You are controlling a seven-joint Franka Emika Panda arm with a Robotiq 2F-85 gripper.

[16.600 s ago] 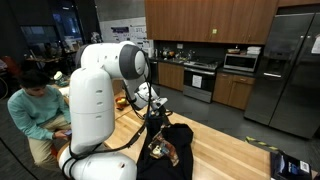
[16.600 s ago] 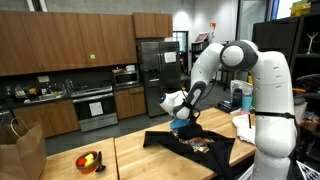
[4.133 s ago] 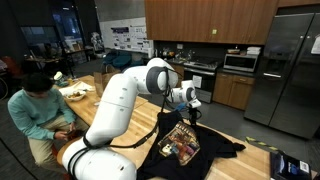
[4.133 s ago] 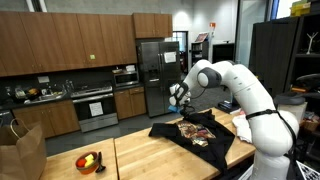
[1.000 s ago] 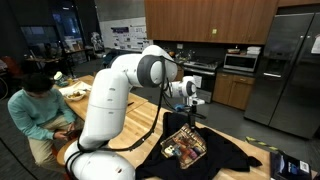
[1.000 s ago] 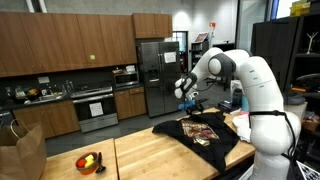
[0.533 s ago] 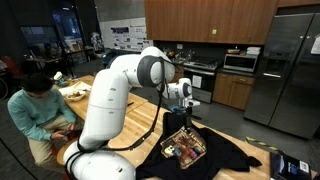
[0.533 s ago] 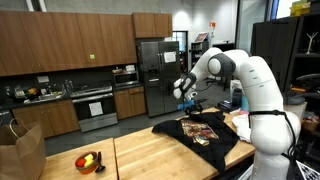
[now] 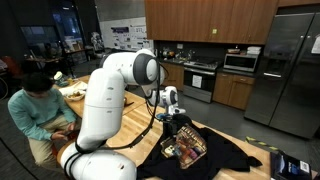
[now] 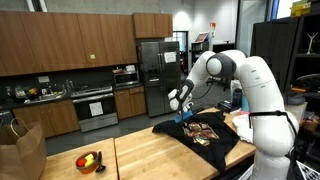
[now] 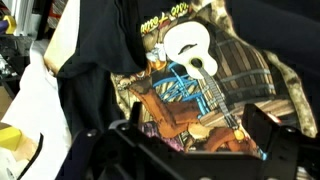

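Wrist view: your gripper (image 11: 190,142) hangs released, jaws wide, just above the black shirt (image 11: 95,55); its print (image 11: 200,90) sits centred between them, long axis aslant to the jaw line.

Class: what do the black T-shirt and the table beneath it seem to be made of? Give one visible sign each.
T-shirt: soft knit cloth, likely cotton, matte; it folds and wrinkles. Table: wood, probably butcher block, smooth light finish; plank seams show.
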